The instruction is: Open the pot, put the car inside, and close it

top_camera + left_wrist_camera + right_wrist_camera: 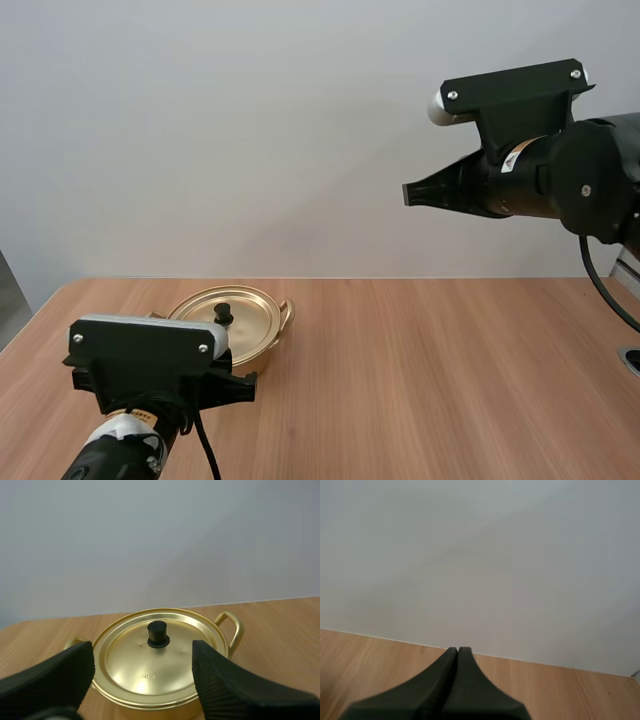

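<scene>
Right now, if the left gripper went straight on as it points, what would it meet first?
Probably the lid, near its knob: the open left gripper points straight at it. Depth is unclear, so the exact contact spot is a guess.

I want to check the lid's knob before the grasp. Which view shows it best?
The left wrist view: the knob stands close and whole on the lid, framed by the open left tool. The high view shows it far smaller, from behind and above.
</scene>
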{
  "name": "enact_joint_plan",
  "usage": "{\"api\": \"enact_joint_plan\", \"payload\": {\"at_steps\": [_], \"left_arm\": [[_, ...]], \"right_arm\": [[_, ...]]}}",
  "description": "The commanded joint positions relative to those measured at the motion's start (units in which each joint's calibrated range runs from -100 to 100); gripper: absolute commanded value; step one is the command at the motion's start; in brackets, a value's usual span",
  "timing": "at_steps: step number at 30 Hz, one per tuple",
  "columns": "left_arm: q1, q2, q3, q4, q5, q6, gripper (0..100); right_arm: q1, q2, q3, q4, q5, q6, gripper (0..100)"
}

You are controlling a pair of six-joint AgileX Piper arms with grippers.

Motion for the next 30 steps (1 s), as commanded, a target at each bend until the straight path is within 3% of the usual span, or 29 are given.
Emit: {"api": "enact_joint_plan", "payload": {"at_steps": [1,4,6,8,14,26,30], "left_arm": [[0.05,0.0,0.0,8.6,1.1,-0.1,90],[0.05,0.0,0.0,10.2,2.9,-0.2,89],[0.05,0.0,0.0,10.2,2.9,-2.1,80],[0.05,0.0,0.0,10.1,2.6,-3.5,63],[0.05,0.0,0.0,13.1,2.6,-3.7,0],[0.05,0.0,0.0,13.5,2.4,-7.1,0],[0.05,0.0,0.0,12.7,1.5,-7.4,0]], "right_arm": [[0.0,0.0,0.0,-0.1,0.9,0.1,0],[0.0,0.0,0.0,-0.1,1.7,0.1,0],[0.0,0.0,0.0,-0.1,1.7,0.1,0],[0.0,0.0,0.0,-0.1,1.9,0.1,0],[0.0,0.0,0.0,-0.1,2.3,0.1,0],[0.0,0.0,0.0,0.0,4.3,0.1,0],[0.0,0.0,0.7,2.8,7.5,0.3,0]]}}
